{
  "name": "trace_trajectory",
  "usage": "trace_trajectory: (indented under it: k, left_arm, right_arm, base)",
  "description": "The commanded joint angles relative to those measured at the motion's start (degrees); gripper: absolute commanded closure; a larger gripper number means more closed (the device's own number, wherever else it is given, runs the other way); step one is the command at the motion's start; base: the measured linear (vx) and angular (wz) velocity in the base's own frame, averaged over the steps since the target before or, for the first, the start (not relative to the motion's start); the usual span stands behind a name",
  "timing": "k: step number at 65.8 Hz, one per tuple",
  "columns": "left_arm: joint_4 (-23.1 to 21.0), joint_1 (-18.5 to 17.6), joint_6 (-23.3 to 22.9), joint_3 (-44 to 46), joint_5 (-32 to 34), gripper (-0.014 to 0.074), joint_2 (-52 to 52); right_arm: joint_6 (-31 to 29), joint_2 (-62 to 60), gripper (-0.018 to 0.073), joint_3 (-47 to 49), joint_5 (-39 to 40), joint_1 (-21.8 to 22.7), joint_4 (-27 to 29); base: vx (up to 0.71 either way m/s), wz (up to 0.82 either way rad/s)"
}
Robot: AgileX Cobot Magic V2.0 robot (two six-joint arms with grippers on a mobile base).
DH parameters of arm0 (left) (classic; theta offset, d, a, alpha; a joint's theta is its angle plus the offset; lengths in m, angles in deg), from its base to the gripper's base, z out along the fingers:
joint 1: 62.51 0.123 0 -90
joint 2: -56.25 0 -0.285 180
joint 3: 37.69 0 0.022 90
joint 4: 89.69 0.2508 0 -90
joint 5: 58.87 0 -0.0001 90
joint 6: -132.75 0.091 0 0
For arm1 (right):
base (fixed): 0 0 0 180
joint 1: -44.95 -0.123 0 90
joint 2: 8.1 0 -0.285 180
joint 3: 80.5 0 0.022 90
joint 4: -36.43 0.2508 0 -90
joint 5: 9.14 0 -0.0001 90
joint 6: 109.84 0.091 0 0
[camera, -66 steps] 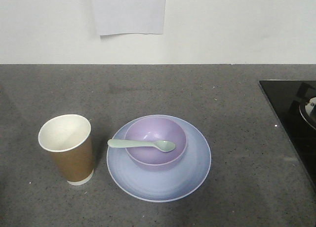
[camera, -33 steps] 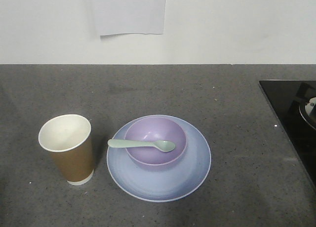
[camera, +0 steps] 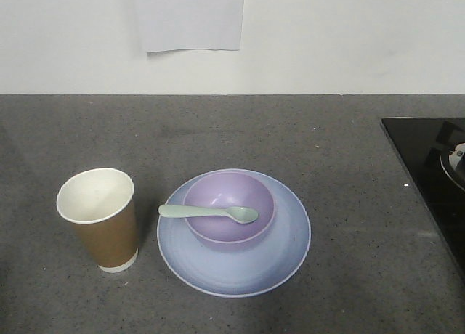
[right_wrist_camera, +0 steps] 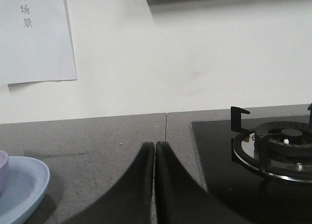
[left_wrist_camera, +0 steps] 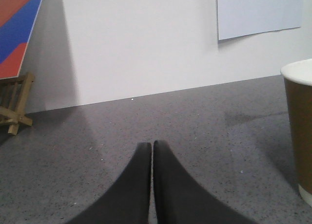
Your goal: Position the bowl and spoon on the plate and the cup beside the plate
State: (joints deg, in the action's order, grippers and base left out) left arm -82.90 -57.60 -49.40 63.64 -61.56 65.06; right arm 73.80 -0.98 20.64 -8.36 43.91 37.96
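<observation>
Bowl [camera: 229,207] sits on the plate [camera: 283,258], a bit toward the back of it, & it's the purple one on the pale blue one. Spoon [camera: 209,213] lies flat across the top of the bowl, scoop end over the bowl's inside, handle sticking out past the left rim toward the cup [camera: 99,218]. So the spoon isn't touching the plate itself, it rests on the bowl, but it's still over the plate w/ the bowl. Cup stands up straight on the gray counter [camera: 349,152] just left of the plate, near it but not touching. Looks empty inside. From all this I'd say the job looks done: bowl on plate, spoon w/ it, cup beside. Nothing left to move that I can see. Left gripper [left_wrist_camera: 152,145] has its 2 black fingers pressed together, holding nothing, low over the counter w/ the cup off to its right. Right gripper [right_wrist_camera: 155,146] is pressed together too, nothing in it, w/ the plate edge at its left & the stove [right_wrist_camera: 273,151] at its right. Both are away from the dishes, so it seems they've got no more work here.
</observation>
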Motion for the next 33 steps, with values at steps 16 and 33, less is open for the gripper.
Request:
trace_trajectory:
  k: [16,33]
  left_arm:
    - [-0.57,0.11,-0.59,-1.73,4.04,0.0603,0.41]
    - [-0.57,0.11,-0.59,-1.73,4.04,0.0603,0.41]
  right_arm:
    - [-0.99,-0.31,0.0564,-0.02,4.03,0.42,-0.89]
    - [-0.94,-0.31,0.0563,-0.02,4.03,0.42,-0.87]
  base:
    - [0.0,0.0]
    - [0.0,0.0]
